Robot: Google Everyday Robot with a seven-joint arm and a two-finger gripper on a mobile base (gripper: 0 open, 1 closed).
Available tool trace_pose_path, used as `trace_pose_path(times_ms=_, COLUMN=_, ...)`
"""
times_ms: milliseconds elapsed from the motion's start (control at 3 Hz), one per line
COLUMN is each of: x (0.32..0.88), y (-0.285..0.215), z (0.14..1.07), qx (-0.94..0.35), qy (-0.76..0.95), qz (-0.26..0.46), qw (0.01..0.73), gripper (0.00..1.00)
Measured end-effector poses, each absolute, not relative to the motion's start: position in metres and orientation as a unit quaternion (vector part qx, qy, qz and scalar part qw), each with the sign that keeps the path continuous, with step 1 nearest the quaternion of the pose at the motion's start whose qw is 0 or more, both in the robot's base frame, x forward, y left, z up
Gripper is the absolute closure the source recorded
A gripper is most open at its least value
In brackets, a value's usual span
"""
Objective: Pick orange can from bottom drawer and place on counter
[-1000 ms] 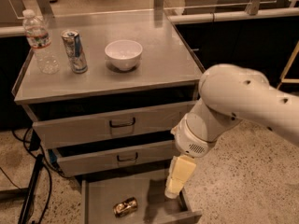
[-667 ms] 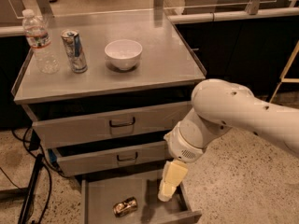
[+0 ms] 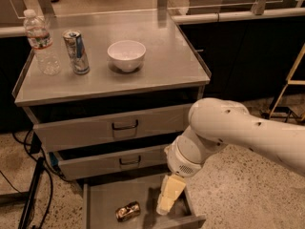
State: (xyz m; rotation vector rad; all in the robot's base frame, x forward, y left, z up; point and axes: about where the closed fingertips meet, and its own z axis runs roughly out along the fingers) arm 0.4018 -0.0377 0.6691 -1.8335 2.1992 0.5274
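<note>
The orange can (image 3: 127, 211) lies on its side on the floor of the open bottom drawer (image 3: 102, 199), near its front. My gripper (image 3: 165, 205) hangs down into the same drawer, just right of the can and a short gap away from it. The white arm reaches in from the right, above the drawer. The counter (image 3: 162, 66) is the steel top of the cabinet, above the two upper drawers.
On the counter stand a water bottle (image 3: 41, 42), a blue-and-silver can (image 3: 76, 52) and a white bowl (image 3: 126, 55). The two upper drawers (image 3: 125, 125) are pulled out a little. Cables (image 3: 28, 194) run along the floor at the left.
The arm has swung left and down. The gripper has dropped lower into the bottom drawer and come closer to the can, which has not moved.
</note>
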Motion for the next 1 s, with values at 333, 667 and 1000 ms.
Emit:
trace_pose_path(times_ms=333, x=0.422, y=-0.026, z=0.599, qx=-0.615, qy=0.752, qz=0.205, qw=0.117, gripper=0.00)
trace_pose_path(times_ms=667, x=0.422, y=-0.026, z=0.599, qx=-0.615, qy=0.752, qz=0.205, qw=0.117, gripper=0.00)
trace_pose_path(times_ms=1000, x=0.429, y=-0.029, z=0.551, qx=-0.647, qy=0.729, qz=0.186, qw=0.126, gripper=0.00)
